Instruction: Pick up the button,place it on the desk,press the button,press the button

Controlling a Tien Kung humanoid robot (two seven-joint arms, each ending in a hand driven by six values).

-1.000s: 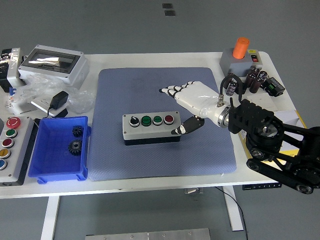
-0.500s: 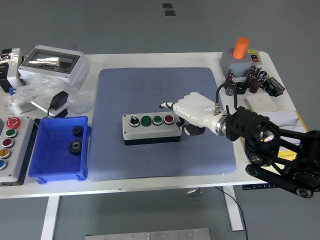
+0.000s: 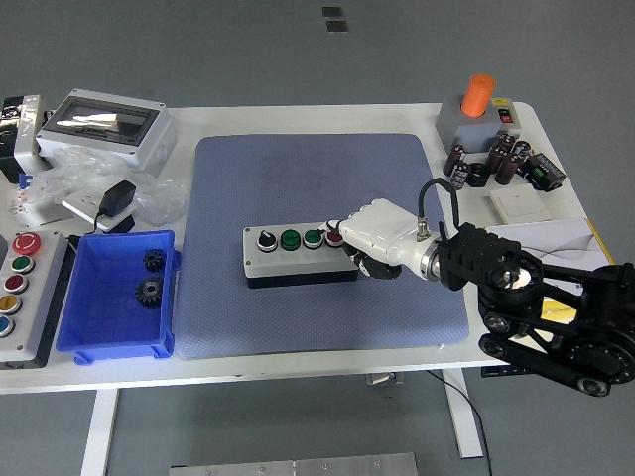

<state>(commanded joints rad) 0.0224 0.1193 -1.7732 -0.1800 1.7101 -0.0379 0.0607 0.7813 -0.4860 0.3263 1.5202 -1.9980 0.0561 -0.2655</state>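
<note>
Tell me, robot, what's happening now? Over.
Right hand curled, fingertip on button box's red button. Left hand unseen. Nothing in the way.

white five-fingered right hand (image 3: 372, 241) with black fingertips, silver wrist collar, black jointed arm (image 3: 541, 307), thin black cable looping off wrist, possibly a yellow sticker

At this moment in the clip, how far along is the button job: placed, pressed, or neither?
Placing is still to come: the button box sits flat on the blue mat, with the right hand closing on it. In hand: the right hand is at the box's right end, a fingertip over the red button. Whether the button is actually pushed down can't be told from this view. Any press is not evident. The left hand is out of view.
</note>
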